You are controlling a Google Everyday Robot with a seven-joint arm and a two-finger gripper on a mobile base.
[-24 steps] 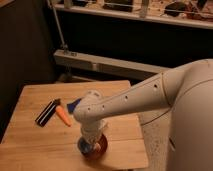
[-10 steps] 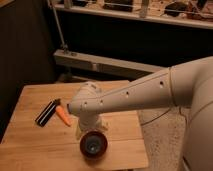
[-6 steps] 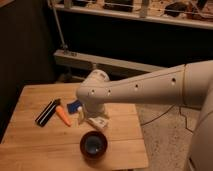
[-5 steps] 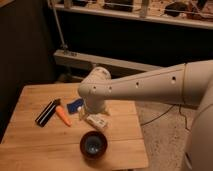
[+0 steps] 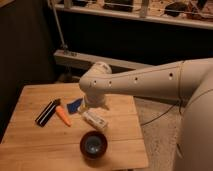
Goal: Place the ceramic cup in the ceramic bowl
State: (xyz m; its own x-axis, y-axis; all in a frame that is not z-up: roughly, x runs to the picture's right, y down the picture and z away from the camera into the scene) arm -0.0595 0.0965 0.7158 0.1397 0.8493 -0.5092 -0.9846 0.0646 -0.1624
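The reddish-brown ceramic bowl [image 5: 93, 145] stands near the front edge of the wooden table [image 5: 30, 145]. The light-blue ceramic cup [image 5: 93, 145] sits inside it, seen as a pale blue round patch in the bowl's middle. My gripper [image 5: 95, 120] hangs from the white arm [image 5: 145, 82] above the table, just behind the bowl and clear of it. It holds nothing that I can see.
A black oblong object [image 5: 46, 113], an orange carrot-like piece [image 5: 63, 116] and a flat dark-blue piece [image 5: 75, 105] lie left of the gripper. The table's right edge [image 5: 141, 140] is close to the bowl. A dark shelf and rail stand behind.
The gripper was low over the bowl and has since lifted and drawn back towards the table's middle. The cup stays in the bowl.
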